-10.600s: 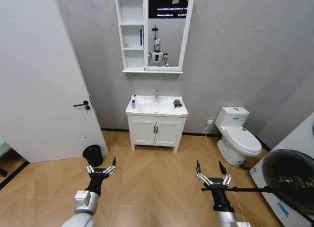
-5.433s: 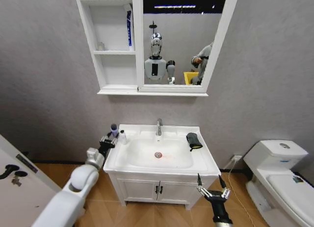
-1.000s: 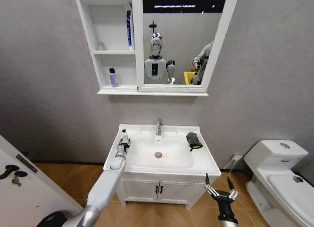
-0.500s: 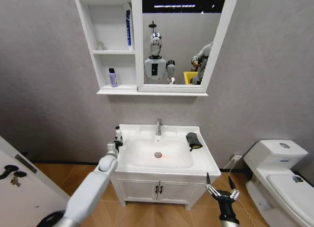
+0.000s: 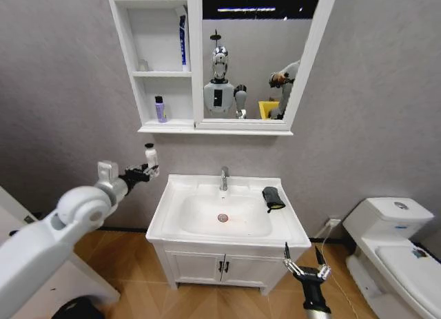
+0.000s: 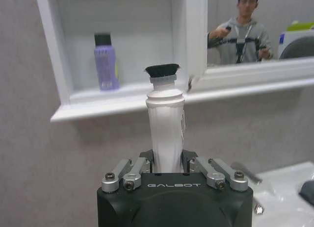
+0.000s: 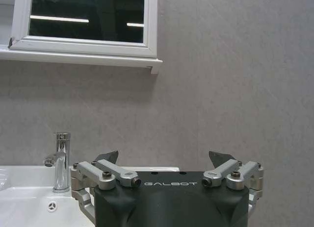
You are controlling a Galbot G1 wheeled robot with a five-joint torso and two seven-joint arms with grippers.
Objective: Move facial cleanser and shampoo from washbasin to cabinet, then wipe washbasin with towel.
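Observation:
My left gripper (image 5: pixel 145 171) is shut on the facial cleanser (image 5: pixel 149 156), a white tube with a black cap (image 6: pixel 166 129), held upright in the air past the washbasin's (image 5: pixel 172 195) left rear corner and below the cabinet (image 5: pixel 131 64). The shampoo (image 5: pixel 160 109), a purple bottle with a black cap (image 6: pixel 105 65), stands in the cabinet's lowest compartment. The dark towel (image 5: pixel 272 197) lies on the washbasin's right rim. My right gripper (image 5: pixel 303 269) hangs open low in front of the washbasin's right corner; its wrist view shows the fingers (image 7: pixel 108 157) spread with nothing between them.
A chrome faucet (image 5: pixel 223 178) stands at the washbasin's back. A blue tube (image 5: pixel 182 43) leans in the cabinet's middle compartment. The mirror (image 5: pixel 255 57) adjoins the cabinet. A white toilet (image 5: pixel 396 236) is at the right, a white door (image 5: pixel 14 222) at the far left.
My left gripper has lifted the white tube off the washbasin's left rear corner, up and to the left, toward the cabinet. The right gripper has moved lower.

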